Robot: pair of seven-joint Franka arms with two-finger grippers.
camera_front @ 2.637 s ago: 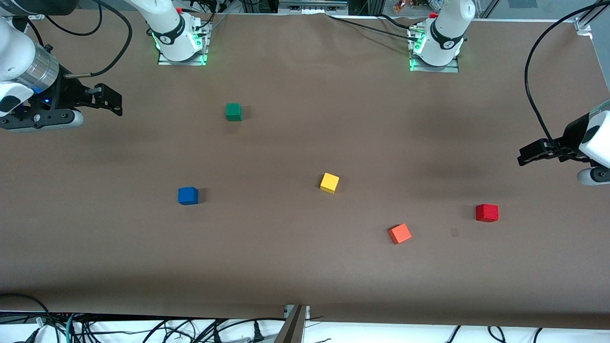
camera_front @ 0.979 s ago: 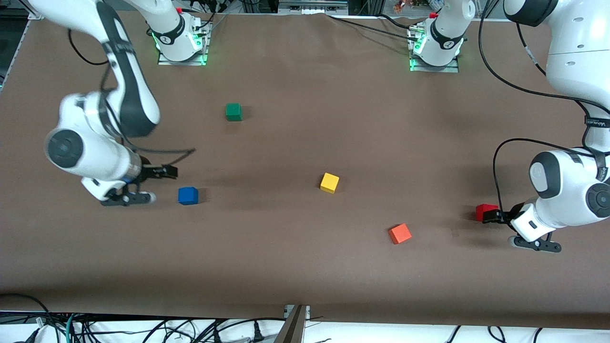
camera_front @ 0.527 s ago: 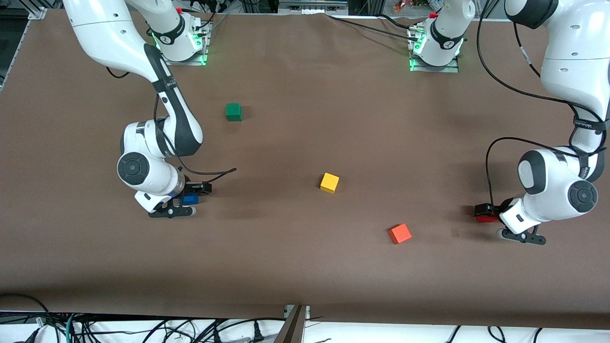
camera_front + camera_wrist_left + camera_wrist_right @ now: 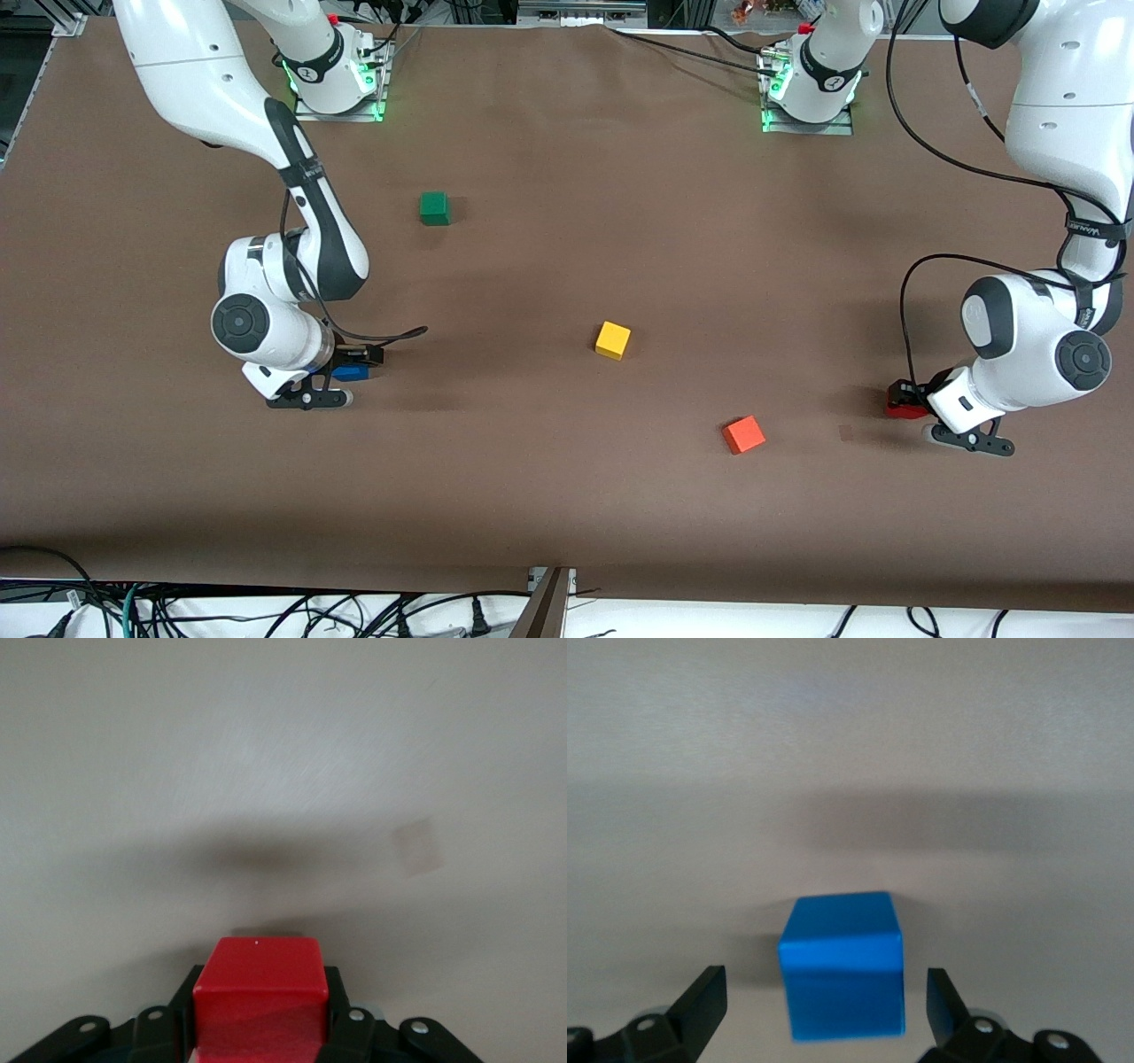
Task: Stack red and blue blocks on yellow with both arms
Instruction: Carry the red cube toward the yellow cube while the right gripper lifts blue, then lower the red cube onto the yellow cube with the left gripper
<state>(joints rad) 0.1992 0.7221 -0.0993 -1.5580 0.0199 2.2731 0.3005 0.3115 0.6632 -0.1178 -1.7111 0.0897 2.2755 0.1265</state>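
The red block (image 4: 901, 408) sits at the left arm's end of the table, and my left gripper (image 4: 905, 397) is shut on it. In the left wrist view the red block (image 4: 259, 983) fills the gap, with both black fingers (image 4: 344, 1020) pressed to its sides. The blue block (image 4: 353, 373) lies toward the right arm's end. My right gripper (image 4: 354, 365) is down around it and open. In the right wrist view the blue block (image 4: 843, 974) stands between the fingertips (image 4: 702, 994) with a gap on each side. The yellow cube (image 4: 612, 340) stands alone mid-table.
An orange cube (image 4: 743, 434) lies between the yellow cube and the red block, nearer to the front camera. A green cube (image 4: 434, 207) lies nearer to the robot bases. A brown mat (image 4: 567, 496) covers the table.
Both arms swung in from the table ends and came down onto their blocks. The left gripper closed on the red block. The right gripper settled lower around the blue block.
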